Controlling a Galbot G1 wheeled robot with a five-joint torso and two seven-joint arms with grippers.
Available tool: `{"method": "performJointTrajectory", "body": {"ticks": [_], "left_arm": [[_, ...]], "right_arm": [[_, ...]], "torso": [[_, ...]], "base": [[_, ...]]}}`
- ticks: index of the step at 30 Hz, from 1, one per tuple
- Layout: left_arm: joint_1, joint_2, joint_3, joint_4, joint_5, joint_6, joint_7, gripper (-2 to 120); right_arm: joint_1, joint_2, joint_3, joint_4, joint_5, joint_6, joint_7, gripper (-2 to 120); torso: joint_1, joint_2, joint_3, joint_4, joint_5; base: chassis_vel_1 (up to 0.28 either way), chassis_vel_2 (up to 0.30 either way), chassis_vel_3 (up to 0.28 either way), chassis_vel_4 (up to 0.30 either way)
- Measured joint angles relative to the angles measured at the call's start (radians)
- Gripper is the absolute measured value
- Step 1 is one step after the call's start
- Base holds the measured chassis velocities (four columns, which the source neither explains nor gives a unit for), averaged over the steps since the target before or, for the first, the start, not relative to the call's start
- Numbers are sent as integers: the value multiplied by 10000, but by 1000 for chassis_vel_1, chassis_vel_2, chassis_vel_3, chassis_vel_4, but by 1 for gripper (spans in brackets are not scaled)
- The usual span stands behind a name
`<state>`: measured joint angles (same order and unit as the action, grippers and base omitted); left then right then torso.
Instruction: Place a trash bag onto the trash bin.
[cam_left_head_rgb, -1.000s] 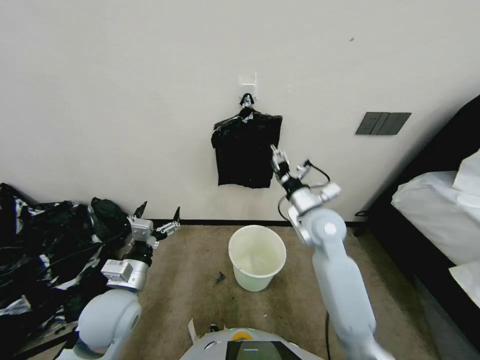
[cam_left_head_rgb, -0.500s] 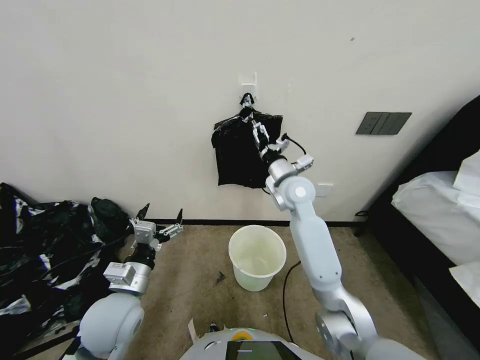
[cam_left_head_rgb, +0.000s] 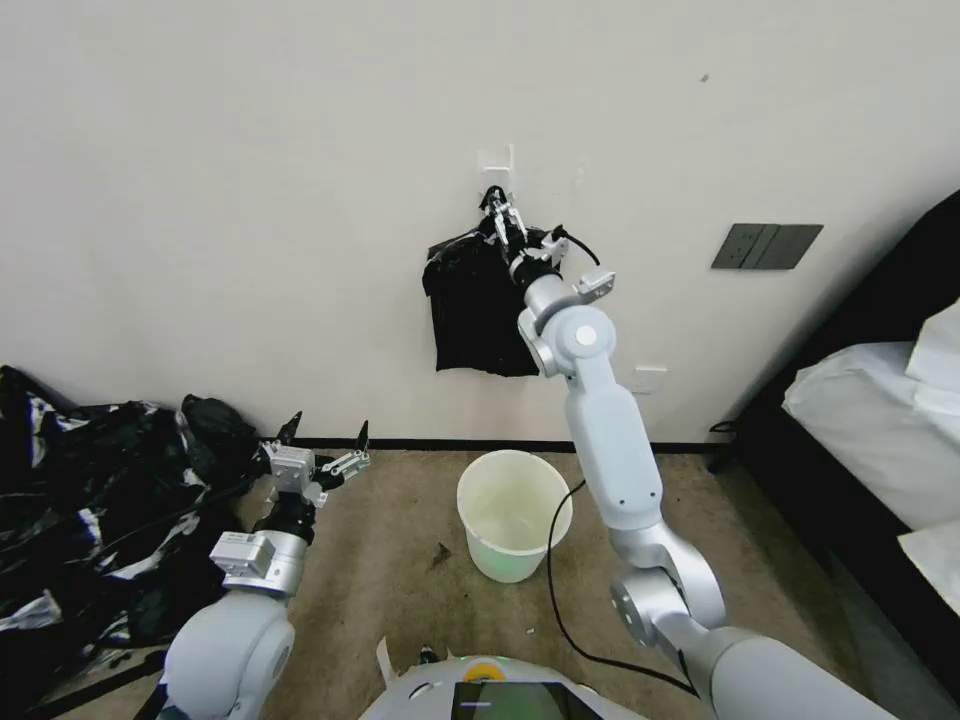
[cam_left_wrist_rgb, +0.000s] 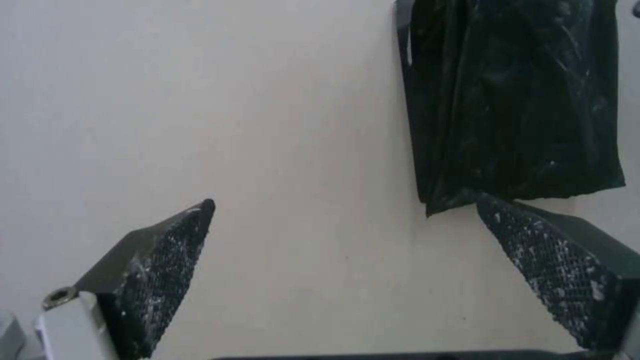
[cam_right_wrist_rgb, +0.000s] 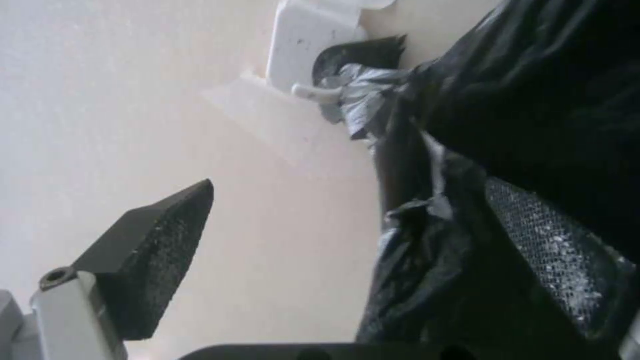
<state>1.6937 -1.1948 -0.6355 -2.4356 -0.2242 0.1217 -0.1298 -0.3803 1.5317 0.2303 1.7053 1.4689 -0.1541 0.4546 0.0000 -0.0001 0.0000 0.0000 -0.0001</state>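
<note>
- The right arm is stretched up and forward, its wrist angled high; the right gripper (cam_left_head_rgb: 503, 215) has its jaws spread apart, one finger (cam_right_wrist_rgb: 153, 265) clear of the other.
- The left arm sits low, elbow bent, forearm raised; the left gripper (cam_left_head_rgb: 325, 433) points forward with its fingers (cam_left_wrist_rgb: 163, 277) wide apart.

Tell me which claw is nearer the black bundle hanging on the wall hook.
Right. The right claw is open at the hanging black bundle, near its knotted top. The left claw is open, lower than the right one, far off.
</note>
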Motion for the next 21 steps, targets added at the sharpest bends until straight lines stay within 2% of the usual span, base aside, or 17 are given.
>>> {"method": "performJointTrajectory", "body": {"ticks": [4, 14, 17, 19, 21], "left_arm": [[-8, -73, 72, -16, -3, 14, 0, 100], [-26, -20, 85, -4, -13, 17, 0, 100], [-35, -19, 98, -3, -17, 8, 0, 100], [-35, -18, 98, -3, -17, 6, 0, 100], [-29, 2, 96, 0, -22, 2, 1, 100]], "right_arm": [[128, 224, -69, -264, -33, 43, 52, 100], [248, 226, 28, -527, -15, 284, 255, 96], [267, 229, 43, -623, 165, 498, 443, 84], [263, 230, 41, -623, 194, 522, 468, 82], [210, 248, 6, -623, 310, 625, 553, 69]], "torso": [[0, 0, 0, 1, 0], [0, 0, 0, -1, 0], [0, 0, 0, -1, 0], [0, 0, 0, 0, 1], [0, 0, 0, 0, 1]], "base": [[0, 0, 0, 0], [0, 0, 0, 0], [0, 0, 0, 0], [0, 0, 0, 0], [0, 0, 0, 0]]}}
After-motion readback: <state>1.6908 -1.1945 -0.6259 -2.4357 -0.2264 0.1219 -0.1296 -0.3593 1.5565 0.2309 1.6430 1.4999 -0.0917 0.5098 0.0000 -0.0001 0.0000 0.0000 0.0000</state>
